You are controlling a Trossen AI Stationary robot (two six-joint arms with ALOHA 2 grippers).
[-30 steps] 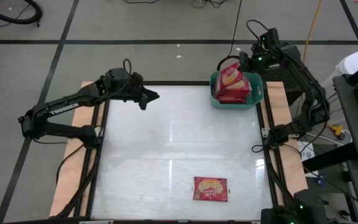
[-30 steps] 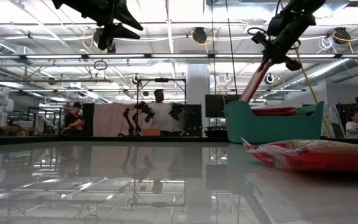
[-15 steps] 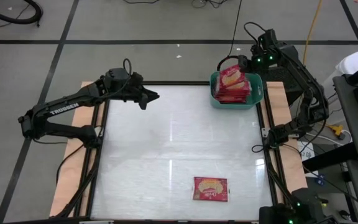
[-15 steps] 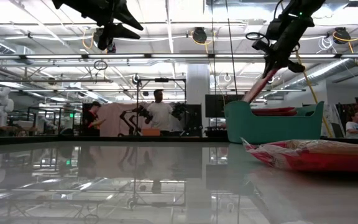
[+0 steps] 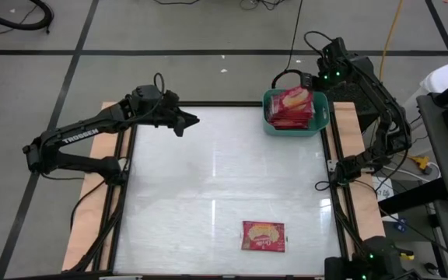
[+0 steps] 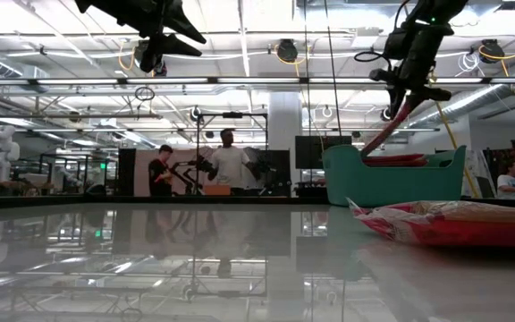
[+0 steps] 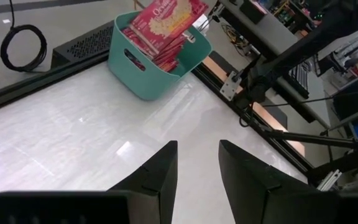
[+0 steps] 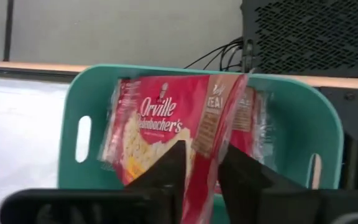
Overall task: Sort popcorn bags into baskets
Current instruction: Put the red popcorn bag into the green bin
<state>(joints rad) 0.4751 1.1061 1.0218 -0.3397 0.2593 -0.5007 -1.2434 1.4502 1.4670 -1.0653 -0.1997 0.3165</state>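
L arm, dark six-joint, stretched high over table's far-left part, its dark two-finger left gripper [image 5: 194,120] raised above surface, fingers [image 7: 151,177] apart w/ narrow gap, nothing between. R arm folded up at far-right corner, wrist bent down; dark two-finger right gripper [image 5: 308,81] w/ fingers [image 8: 169,168] set close either side of a packet edge.
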